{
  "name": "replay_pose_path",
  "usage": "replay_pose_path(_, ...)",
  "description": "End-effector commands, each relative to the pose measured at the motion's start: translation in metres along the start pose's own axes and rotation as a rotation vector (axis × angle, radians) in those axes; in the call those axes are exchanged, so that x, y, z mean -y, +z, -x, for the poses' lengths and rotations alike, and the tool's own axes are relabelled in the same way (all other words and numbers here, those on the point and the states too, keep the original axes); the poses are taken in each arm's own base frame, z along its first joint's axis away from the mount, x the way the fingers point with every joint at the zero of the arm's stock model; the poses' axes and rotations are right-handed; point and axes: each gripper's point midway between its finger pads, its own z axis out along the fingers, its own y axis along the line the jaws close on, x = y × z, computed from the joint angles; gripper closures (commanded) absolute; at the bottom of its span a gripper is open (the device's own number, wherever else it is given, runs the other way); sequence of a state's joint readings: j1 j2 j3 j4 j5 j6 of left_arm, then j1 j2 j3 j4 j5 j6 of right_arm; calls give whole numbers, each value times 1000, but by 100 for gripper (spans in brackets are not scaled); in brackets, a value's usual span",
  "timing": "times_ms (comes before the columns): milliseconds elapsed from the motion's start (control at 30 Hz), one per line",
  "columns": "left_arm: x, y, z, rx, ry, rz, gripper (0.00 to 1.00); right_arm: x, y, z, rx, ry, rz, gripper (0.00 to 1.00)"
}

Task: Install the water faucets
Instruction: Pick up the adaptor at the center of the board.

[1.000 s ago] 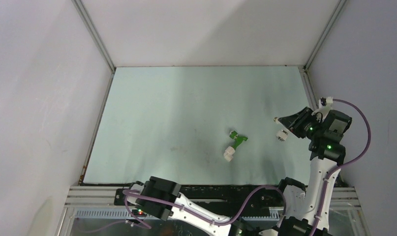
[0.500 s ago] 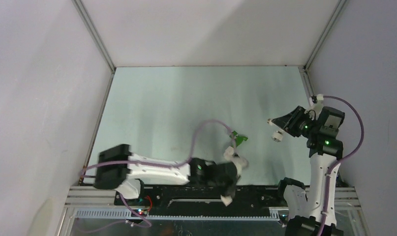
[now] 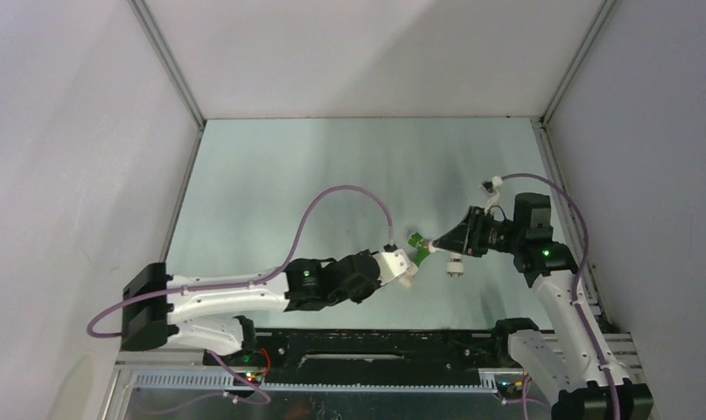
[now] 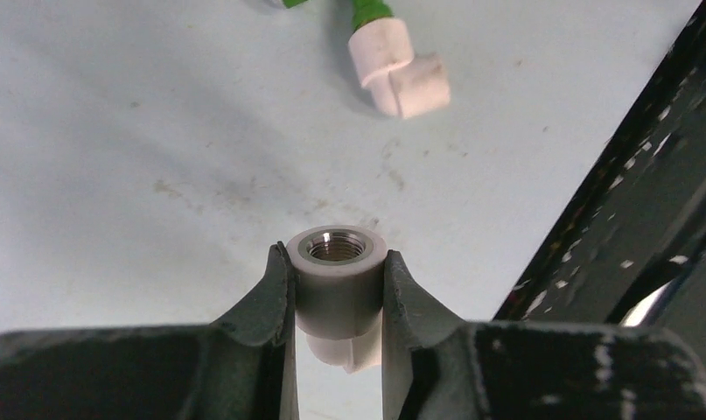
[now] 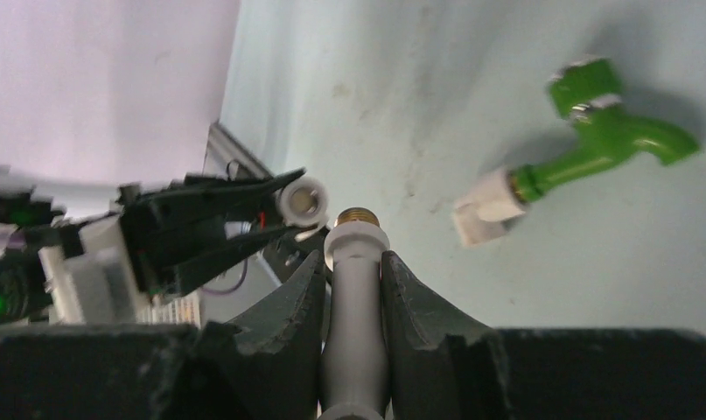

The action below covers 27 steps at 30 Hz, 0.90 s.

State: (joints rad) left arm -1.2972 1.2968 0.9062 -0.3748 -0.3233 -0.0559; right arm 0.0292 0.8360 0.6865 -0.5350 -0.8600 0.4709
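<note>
- Green faucet (image 5: pixel 607 131) lies on its side on the table (image 3: pixel 288 192), about mid-width and toward the near half. No gripper touches it.
- Its inlet end sits in a white elbow fitting (image 5: pixel 485 214). The spout curves away at the other end, and the knob sticks out sideways.
- White faucet (image 5: pixel 356 289) is off the table, clamped in the right gripper (image 5: pixel 353 262). Both fingers press on its body, and the brass threaded end pokes out past the fingertips.
- In the top view its knob end hangs below the right gripper, just right of the green faucet.
- Left gripper (image 4: pixel 336 262) is closed on a short threaded fitting (image 4: pixel 339 280), white with a metal threaded bore. The open end faces outward between the fingertips.
- Right wrist view: the brass thread and the fitting's open end are just beside each other above the table. They are not lined up and not mated, and I cannot tell if the rims touch.
- Both grippers meet over the near-centre of the table, right by the green faucet. The left arm reaches in from the left and the right arm from the right.
</note>
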Motion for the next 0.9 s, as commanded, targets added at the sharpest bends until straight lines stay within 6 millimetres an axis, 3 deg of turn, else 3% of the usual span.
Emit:
replay_pose_path(0, -27, -30, 43, 243, 180, 55, 100, -51, 1, 0, -15, -226, 203, 100)
replay_pose_path(400, -37, -80, 39, 532, 268, -11, 100, -115, 14, -18, 19, -572, 232, 100)
replay_pose_path(633, -31, -89, 45, 549, 290, -57, 100, -151, 34, -31, 21, -730, 236, 100)
replay_pose_path(867, -19, -94, 52, 567, 297, -128, 100, -167, 63, -41, -44, -820, 250, 100)
